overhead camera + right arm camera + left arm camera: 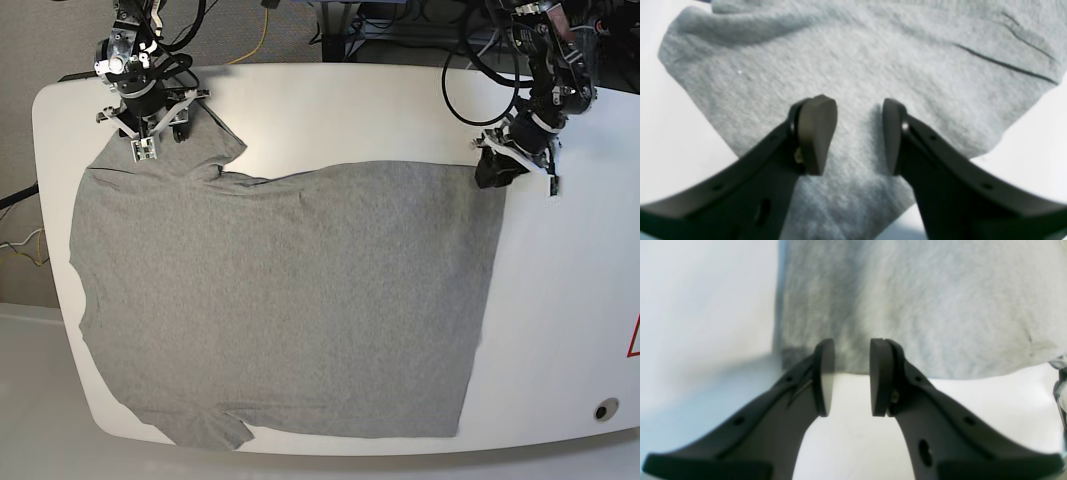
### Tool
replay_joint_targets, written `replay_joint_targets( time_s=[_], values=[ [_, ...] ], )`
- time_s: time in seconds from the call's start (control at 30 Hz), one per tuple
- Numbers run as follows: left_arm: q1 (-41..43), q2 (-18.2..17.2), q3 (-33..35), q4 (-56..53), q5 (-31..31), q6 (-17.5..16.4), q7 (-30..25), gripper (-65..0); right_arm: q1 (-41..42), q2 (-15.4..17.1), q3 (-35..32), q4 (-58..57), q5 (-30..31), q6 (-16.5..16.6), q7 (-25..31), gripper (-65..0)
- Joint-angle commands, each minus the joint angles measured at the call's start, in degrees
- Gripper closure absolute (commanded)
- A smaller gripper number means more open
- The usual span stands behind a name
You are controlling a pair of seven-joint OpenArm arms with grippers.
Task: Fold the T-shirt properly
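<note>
We saw T-shirt [280, 300] spread flat on white table [560, 330] | L gripper [852, 376] jaws apart at hem corner | R gripper [858, 133] jaws apart over sleeve, nothing held.

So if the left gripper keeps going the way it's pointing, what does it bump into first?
Most likely the T-shirt. The left gripper has its fingers apart, aimed at the shirt's straight edge on the white table. How high it hovers is unclear.

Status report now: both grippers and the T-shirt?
Left gripper open at hem corner. Right gripper open over sleeve. T-shirt flat, unfolded. Nothing in the way.
</note>
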Motion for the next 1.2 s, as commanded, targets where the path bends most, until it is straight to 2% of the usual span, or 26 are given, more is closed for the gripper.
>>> replay_joint_targets(
  time_s=[0.0, 0.2, 0.37, 0.57, 0.77, 0.9, 1.0, 1.17],
  values=[
    [-0.1, -0.3, -0.1, 3.4, -1.3, -0.2, -1.4, -16.3, -0.2, 0.4, 0.2, 0.6, -0.8, 0.1, -0.3, -26.3],
    [0.4, -0.5, -0.1, 5.6, -1.5, 3.4, -1.4, -16.5, -0.5, 0.7, 0.2, 3.1, -0.8, 0.1, -0.3, -26.3],
    [0.4, -0.5, -0.1, 5.6, -1.5, 3.9, -1.4, -16.6, -0.5, 0.8, 0.4, 7.1, -0.9, 0.1, -1.5, -26.3],
    [0.4, -0.6, -0.1, 5.6, -1.4, 3.9, -1.4, -16.6, 0.0, 2.3, 0.5, 10.3, -0.9, 0.1, -6.3, -26.3],
    [0.5, -0.6, -3.0, 5.6, -1.2, 4.1, -1.4, -16.6, 0.3, 2.8, 0.6, 10.6, -0.9, 0.0, -6.7, -26.3],
    [0.5, -0.7, -4.6, 5.6, -1.1, 6.9, -1.4, -16.7, 0.3, 3.1, 1.4, 10.5, -0.9, 0.0, -6.7, -26.3],
    [0.5, -2.3, -5.6, 5.5, -1.2, 9.7, -1.4, -16.7, 0.3, 2.9, 2.4, 10.5, -0.9, 0.0, -6.7, -26.3],
    [0.4, -3.9, -6.2, 5.2, -1.3, 10.6, -1.5, -16.9, 0.3, 3.0, 2.5, 10.4, -0.9, 0.0, -6.7, -26.3]
  ],
)
